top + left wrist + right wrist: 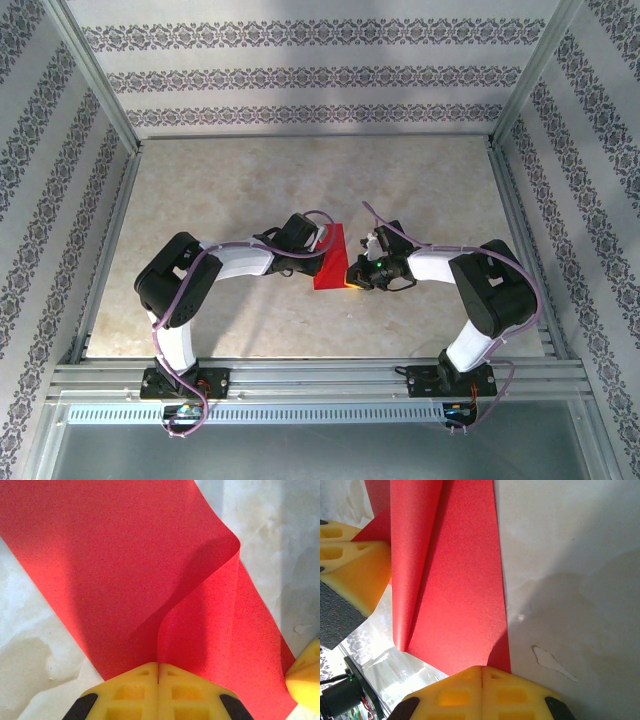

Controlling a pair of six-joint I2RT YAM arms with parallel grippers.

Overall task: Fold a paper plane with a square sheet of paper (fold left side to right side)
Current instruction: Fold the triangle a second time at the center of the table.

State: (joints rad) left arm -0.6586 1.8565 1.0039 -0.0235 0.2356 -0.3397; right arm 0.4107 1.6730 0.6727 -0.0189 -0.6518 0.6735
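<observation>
On the table (pixel 430 210), the left pincer (pixel 158 669) clamps the raised flap of the square sheet of paper (pixel 332 262) while the closed right pincer (pixel 482 670) seemingly pins its edge; edges should align before creasing.

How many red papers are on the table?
1. The red paper lies mid-table, between the left gripper, which pinches its curled-over flap, and the right gripper at its opposite edge. The arms might hide a small scrap.

Free tabletop (pixel 250 180) all round; mid-table, the curled red sheet (pixel 333 255) between left arm (pixel 240 262) and right arm (pixel 440 265).
</observation>
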